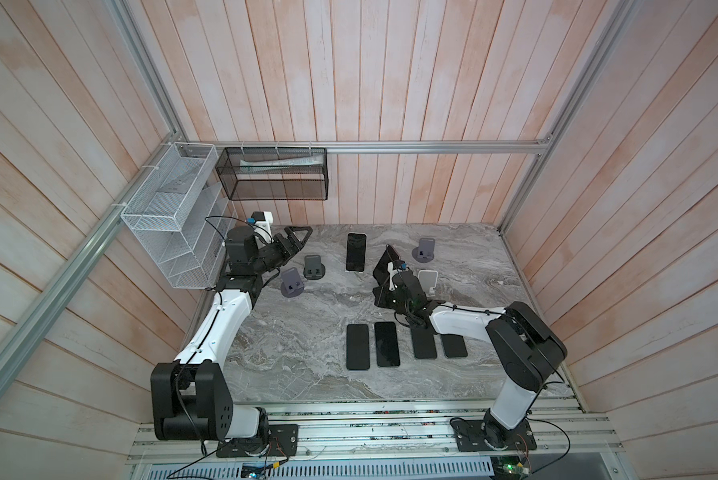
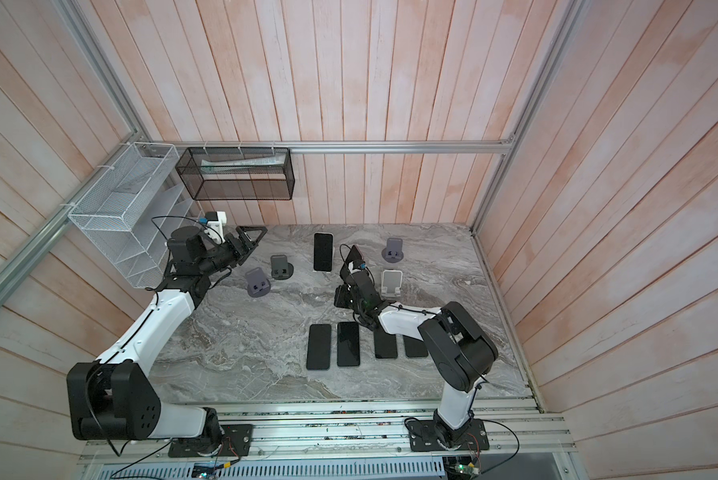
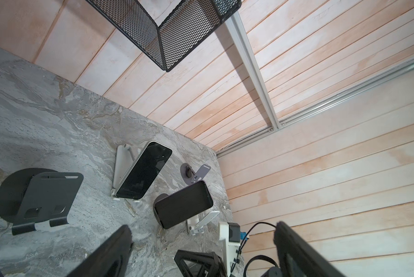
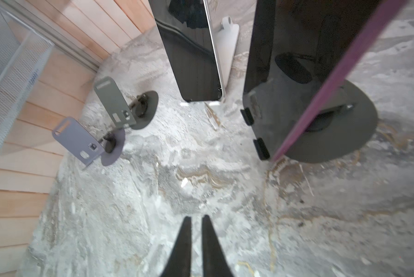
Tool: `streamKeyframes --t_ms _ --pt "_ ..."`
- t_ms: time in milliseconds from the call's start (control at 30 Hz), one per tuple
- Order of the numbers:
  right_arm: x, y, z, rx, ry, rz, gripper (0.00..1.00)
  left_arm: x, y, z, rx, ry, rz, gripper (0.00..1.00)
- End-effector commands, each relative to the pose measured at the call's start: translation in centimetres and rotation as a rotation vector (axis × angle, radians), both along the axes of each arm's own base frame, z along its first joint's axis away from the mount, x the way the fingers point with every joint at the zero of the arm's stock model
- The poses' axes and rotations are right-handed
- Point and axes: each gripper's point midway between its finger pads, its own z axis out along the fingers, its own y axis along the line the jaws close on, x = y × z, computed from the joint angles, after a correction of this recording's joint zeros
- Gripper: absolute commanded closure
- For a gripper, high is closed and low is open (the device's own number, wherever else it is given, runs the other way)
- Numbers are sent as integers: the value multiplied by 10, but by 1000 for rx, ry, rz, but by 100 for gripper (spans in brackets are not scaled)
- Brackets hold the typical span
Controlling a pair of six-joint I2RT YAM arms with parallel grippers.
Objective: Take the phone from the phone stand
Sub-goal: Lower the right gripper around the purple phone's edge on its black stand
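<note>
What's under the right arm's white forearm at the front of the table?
Two dark phones lying flat: an inner phone and an outer phone. The forearm covers their far ends; anything else beneath it cannot be seen.

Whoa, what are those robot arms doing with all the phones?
They're taking phones off their stands. Four phones lie flat at the front of the table. Two are still propped up: a purple-edged phone on a dark round stand, and another phone on a white stand. The right gripper is shut and empty, near the purple-edged phone. The left gripper is open and holds nothing, off by the back corner.
</note>
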Motion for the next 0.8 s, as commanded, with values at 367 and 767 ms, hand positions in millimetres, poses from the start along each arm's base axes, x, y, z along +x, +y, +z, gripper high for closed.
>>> streamKeyframes --t_ms 367,767 --pt "42 11 -20 -392 -129 -60 100 0 10 4 -19 -42 11 8" --pt "51 11 -40 -543 -141 -130 100 1 12 1 -30 -35 21 10"
